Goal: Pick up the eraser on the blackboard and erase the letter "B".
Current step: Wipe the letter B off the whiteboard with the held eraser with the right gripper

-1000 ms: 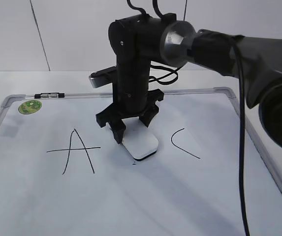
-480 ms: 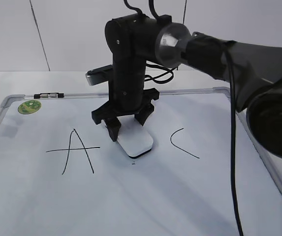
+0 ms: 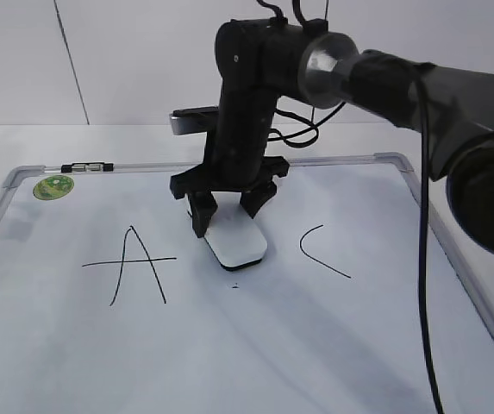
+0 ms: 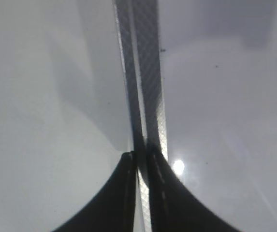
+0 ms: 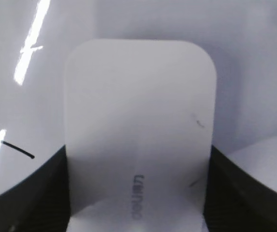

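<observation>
Two letters, an "A" (image 3: 132,263) and a "C" (image 3: 320,251), flank the eraser (image 3: 236,242), which lies flat on the blackboard (image 3: 333,345) between them. Right end effector (image 3: 229,210) clamps the eraser's sides from above. Left end effector (image 4: 140,162), closed and empty, sits over the board's frame.

A: eraser (image 5: 139,125) between the fingers (image 5: 36,193) — smooth white plastic, slightly satin?
B: yep, fingers look matt black plastic. The blackboard (image 3: 315,345) under them is glossy white — brushed grey metal frame.
</observation>
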`<state>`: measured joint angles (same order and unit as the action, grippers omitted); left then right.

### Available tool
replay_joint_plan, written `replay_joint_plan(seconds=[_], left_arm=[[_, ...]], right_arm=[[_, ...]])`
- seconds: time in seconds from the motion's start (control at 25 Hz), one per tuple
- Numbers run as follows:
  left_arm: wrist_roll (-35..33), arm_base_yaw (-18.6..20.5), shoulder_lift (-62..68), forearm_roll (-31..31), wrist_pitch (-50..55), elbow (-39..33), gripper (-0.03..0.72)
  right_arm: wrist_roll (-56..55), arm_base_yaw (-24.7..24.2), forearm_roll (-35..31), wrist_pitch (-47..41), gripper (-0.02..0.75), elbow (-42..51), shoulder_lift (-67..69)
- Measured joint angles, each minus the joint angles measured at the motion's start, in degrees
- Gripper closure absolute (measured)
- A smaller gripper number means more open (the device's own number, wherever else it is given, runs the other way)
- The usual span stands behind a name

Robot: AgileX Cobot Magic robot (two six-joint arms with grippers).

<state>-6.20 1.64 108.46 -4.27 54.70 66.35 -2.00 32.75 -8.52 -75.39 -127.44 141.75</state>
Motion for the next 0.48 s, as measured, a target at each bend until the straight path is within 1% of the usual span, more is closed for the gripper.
replay_joint_plan(seconds=[0.12, 0.32, 0.48], left_arm=[[0.0, 0.0, 0.0, -0.2, 0.0, 0.0, 0.657], [0.0, 0.0, 0.0, -0.4, 0.0, 0.0, 0.657], [0.0, 0.0, 0.0, -0.4, 0.0, 0.0, 0.657]], right_arm=[[-0.9, -2.0, -1.1, 1.6, 0.189, 0.0, 0.1], [-1.8, -6.3, -0.8, 4.5, 0.189, -0.3, 0.3], [-2.2, -8.0, -0.2, 5.6, 0.189, -0.3, 0.4]])
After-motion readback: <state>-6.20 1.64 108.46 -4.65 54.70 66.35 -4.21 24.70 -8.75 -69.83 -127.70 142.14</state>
